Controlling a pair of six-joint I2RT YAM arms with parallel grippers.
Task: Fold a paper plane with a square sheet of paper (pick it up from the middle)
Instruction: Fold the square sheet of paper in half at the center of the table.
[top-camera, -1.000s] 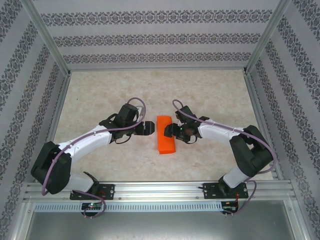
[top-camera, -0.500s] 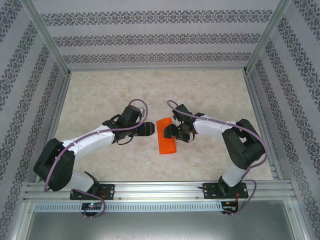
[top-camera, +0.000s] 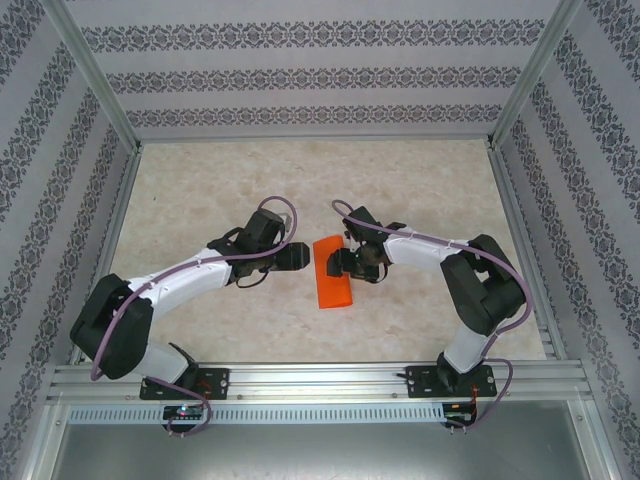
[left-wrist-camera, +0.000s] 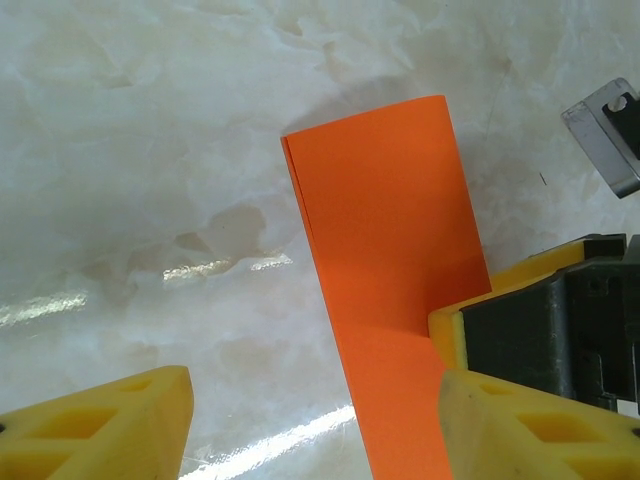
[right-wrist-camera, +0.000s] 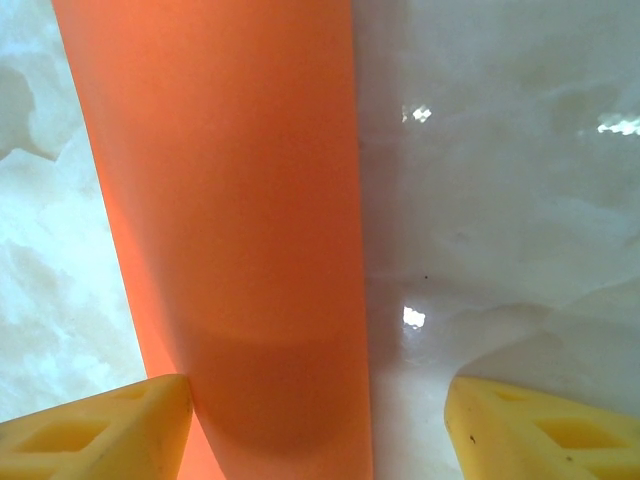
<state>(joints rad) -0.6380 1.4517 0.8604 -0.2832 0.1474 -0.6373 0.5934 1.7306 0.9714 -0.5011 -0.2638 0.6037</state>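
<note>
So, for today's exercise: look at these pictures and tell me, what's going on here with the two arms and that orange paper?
Two robot arms are working on the orange paper, which is already folded into a long narrow strip and lies in the middle of the table. The left hand is raised at the strip's left edge and the right hand sits low at its right edge, both near its far end. Both hands are open, so nothing is gripped. The strip is not a plane yet.
</note>
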